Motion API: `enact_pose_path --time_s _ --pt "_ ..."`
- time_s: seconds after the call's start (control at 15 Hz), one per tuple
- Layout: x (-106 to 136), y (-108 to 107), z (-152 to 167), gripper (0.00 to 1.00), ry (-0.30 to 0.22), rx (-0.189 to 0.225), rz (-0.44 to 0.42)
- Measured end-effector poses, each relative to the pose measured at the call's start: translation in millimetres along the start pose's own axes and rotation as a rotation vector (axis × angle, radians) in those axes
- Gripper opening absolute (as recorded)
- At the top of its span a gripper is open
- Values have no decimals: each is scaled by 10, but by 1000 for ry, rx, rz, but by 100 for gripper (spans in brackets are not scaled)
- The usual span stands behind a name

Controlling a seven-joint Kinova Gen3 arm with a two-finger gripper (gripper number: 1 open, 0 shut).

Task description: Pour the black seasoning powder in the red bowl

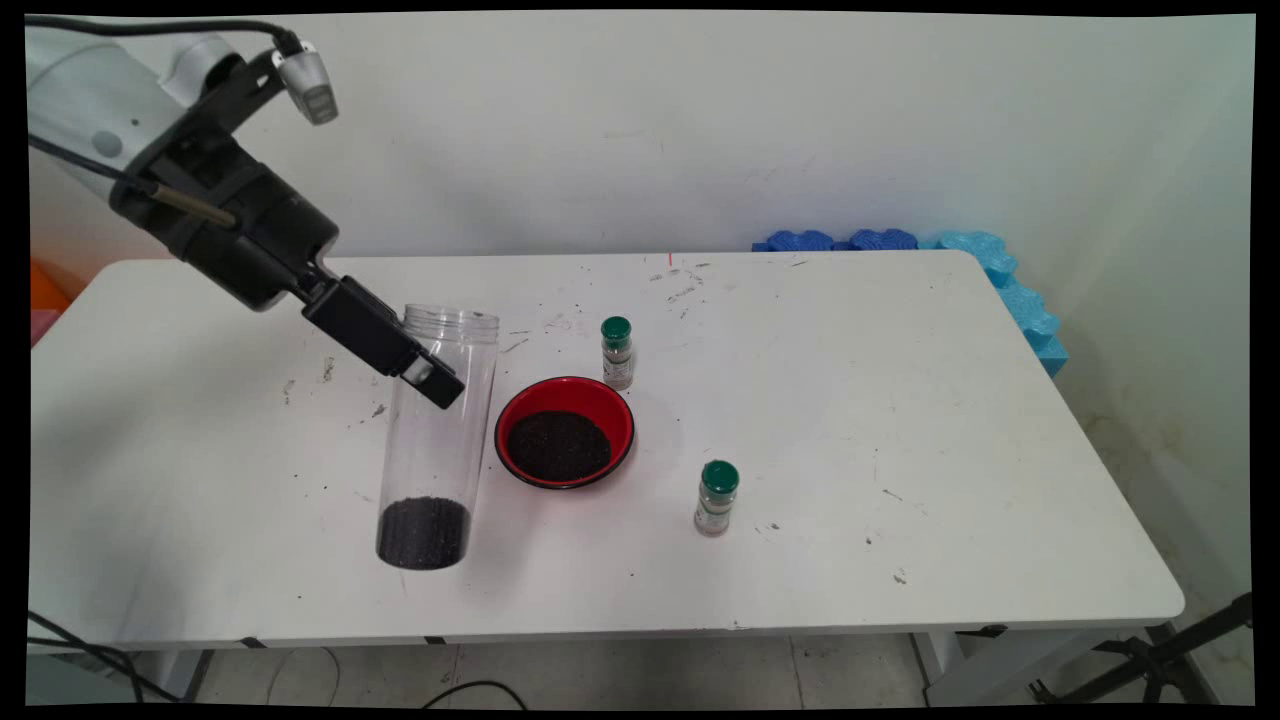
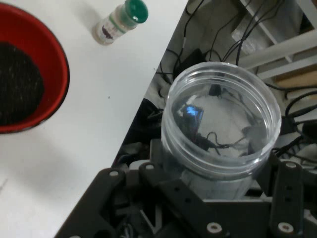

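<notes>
white table (image 1: 900, 420), scuffed, specked | pale wall | blue foam (image 1: 1000, 270) far-right corner | fingers (image 1: 432, 378) grasping clear jar (image 1: 440, 440)

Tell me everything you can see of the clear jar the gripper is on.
The clear jar is a tall, see-through plastic cylinder with a threaded, lidless mouth. A shallow layer of black grains sits in its bottom; the rest is empty. It is held slightly tilted above the table's front left, just left of the red bowl, apart from it. The gripper clasps its upper part, below the rim.
</notes>
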Motion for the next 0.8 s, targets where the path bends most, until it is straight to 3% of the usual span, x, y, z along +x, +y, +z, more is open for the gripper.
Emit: enact_pose_path --time_s 0.53,0.8 --pt "-33 -145 71 0 10 -6 -270" --pt "-45 -237 121 0 29 -16 -480"
